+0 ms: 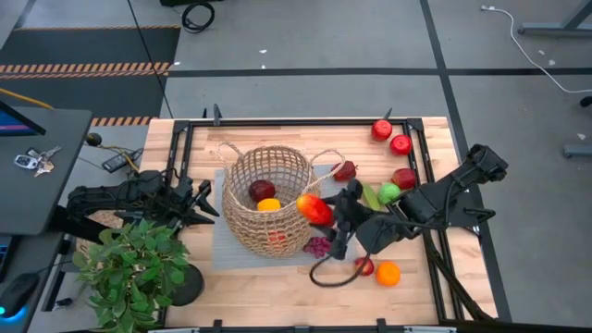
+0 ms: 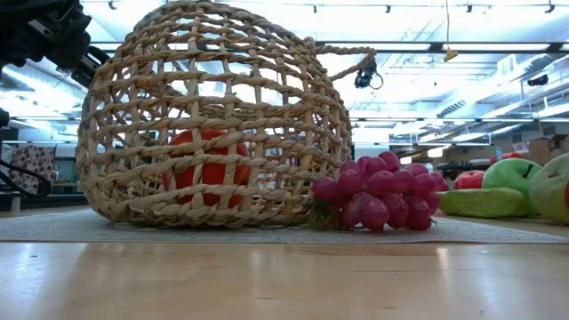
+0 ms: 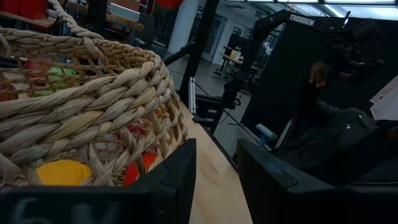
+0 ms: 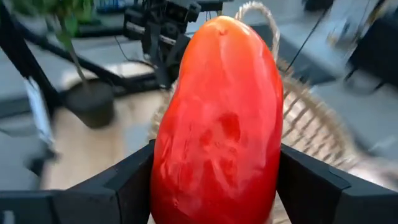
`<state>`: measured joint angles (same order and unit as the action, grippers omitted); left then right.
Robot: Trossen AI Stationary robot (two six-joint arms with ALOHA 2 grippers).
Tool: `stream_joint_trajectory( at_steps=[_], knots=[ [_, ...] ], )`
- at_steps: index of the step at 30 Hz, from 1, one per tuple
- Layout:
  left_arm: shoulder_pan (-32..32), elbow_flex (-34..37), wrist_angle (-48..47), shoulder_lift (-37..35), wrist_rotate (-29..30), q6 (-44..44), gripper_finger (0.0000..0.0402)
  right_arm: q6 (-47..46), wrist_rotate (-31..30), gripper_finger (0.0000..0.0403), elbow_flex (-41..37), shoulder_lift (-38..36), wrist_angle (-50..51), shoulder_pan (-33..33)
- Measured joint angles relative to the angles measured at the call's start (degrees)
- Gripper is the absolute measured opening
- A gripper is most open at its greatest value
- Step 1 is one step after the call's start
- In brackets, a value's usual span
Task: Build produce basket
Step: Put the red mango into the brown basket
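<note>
Basket (image 1: 268, 205): coarse open-weave wicker, matt and rough. Mat (image 1: 227, 252) beneath the basket: grey woven cloth, matt. Desk (image 1: 277, 291): pale wood, smooth, slight sheen. Red-orange fruit (image 4: 217, 118) and grapes (image 2: 378, 191) beside the basket: glossy smooth plastic.

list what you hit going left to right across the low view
basket with a red fruit inside → purple grapes → green pear

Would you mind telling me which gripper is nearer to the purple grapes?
Right. The right gripper, shut on a red-orange fruit at the basket rim, is high above the grapes; the left gripper waits beyond the basket's opposite side.
</note>
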<state>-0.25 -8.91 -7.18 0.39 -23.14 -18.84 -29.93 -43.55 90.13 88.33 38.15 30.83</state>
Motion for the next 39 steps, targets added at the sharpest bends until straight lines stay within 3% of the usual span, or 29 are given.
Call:
stream_joint_trajectory(
  at_steps=[6,10,19,33,36,39],
  knots=[
    [0.0,0.0,0.0,0.0,0.0,0.0,0.0121,-16.8,3.7,0.0288,0.0,0.0,-4.7,-0.6],
    [0.0,0.0,0.0,0.0,0.0,0.0,0.0121,-21.1,7.6,0.0288,0.0,0.0,-12.3,-0.7],
    [0.0,0.0,0.0,0.0,0.0,0.0,0.0121,-20.8,19.1,0.0288,0.0,0.0,-31.4,-0.6],
    [0.0,0.0,0.0,0.0,0.0,0.0,0.0121,-21.9,19.6,0.0288,0.0,0.0,-35.6,-0.6],
    [0.0,0.0,0.0,0.0,0.0,0.0,0.0121,-18.7,19.6,0.0288,0.0,0.0,-35.5,-0.6],
    [0.0,0.0,0.0,0.0,0.0,0.0,0.0121,-8.5,19.0,0.0288,0.0,0.0,-34.9,-1.1]
  ],
)
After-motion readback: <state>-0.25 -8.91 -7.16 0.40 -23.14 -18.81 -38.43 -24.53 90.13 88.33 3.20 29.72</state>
